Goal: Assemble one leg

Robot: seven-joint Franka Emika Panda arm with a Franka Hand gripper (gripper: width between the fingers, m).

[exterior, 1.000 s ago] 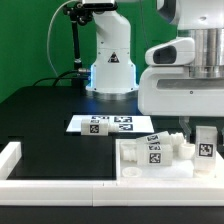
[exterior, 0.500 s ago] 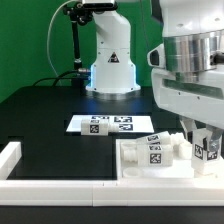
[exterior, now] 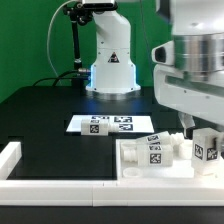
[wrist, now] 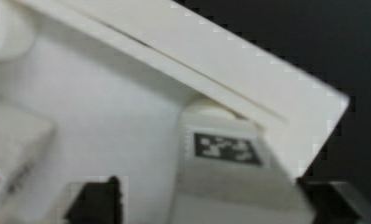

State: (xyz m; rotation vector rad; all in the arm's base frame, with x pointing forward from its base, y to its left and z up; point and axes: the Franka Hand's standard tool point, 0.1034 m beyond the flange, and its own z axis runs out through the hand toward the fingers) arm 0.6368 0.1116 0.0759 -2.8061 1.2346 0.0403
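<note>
The leg (exterior: pixel 207 145) is a short white peg with a black-and-white tag. It stands upright at the exterior view's right, beside the large white square block (exterior: pixel 135 165) with its raised tagged parts. My gripper (exterior: pixel 199 128) is down around the leg's upper part. In the wrist view the leg (wrist: pixel 226 135) lies between my two dark fingertips (wrist: pixel 98 200), which stand wide apart with a gap on each side of it. The gripper (wrist: pixel 217 203) is open and holds nothing.
The marker board (exterior: pixel 110 124) lies flat on the black table, left of the block. A white rail (exterior: pixel 60 190) runs along the table's front edge with a raised corner at the left. The robot's base (exterior: pixel 110 60) stands at the back.
The wrist has turned and shifted slightly to the right over the leg, dipping and then rising a little. The leg has turned on the spot; the block has stayed in place.
</note>
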